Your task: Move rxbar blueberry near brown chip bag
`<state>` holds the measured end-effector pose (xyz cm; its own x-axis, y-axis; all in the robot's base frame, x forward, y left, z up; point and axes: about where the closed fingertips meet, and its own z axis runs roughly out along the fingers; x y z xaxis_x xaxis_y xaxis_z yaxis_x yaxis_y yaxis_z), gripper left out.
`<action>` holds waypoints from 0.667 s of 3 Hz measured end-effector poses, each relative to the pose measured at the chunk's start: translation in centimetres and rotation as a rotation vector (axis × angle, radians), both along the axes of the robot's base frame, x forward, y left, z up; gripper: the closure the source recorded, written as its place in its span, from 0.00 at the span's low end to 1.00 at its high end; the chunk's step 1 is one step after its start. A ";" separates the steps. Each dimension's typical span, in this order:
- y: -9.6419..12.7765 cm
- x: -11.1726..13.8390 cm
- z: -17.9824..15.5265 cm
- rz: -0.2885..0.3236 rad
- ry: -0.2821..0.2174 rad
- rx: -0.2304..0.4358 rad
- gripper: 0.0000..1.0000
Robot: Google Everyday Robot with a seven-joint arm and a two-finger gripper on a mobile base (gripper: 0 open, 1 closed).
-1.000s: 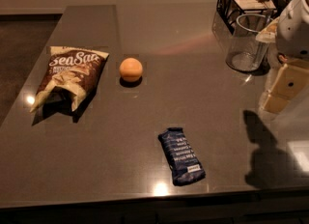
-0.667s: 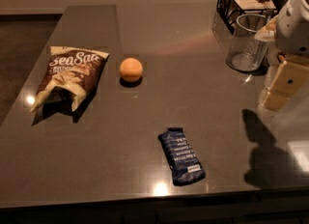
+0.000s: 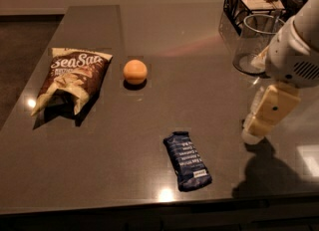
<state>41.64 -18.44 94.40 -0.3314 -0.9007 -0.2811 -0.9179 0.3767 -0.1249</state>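
Observation:
The rxbar blueberry (image 3: pixel 187 161), a small flat navy bar with white text, lies near the table's front edge, right of centre. The brown chip bag (image 3: pixel 71 80), crinkled with white "Sea Salt" lettering, lies at the left of the table, well away from the bar. My gripper (image 3: pixel 253 134) hangs from the white arm at the right edge. It is well above the table, to the right of the bar and slightly farther back, and apart from it. It holds nothing that I can see.
An orange ball-like fruit (image 3: pixel 135 71) sits between the bag and the table's middle. A clear glass container (image 3: pixel 255 45) and a black wire basket (image 3: pixel 251 2) stand at the back right. The table's front edge (image 3: pixel 149 202) runs just below the bar.
The gripper has moved down and to the left, closer to the bar. The bar, the bag and the fruit have not moved.

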 end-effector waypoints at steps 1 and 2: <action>2.0 -1.4 -2.5 -0.104 0.036 0.070 0.00; 4.2 -2.3 -4.6 -0.205 0.073 0.132 0.00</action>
<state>39.31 -14.21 89.79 -0.5272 -0.7694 -0.3607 -0.8252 0.5649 0.0012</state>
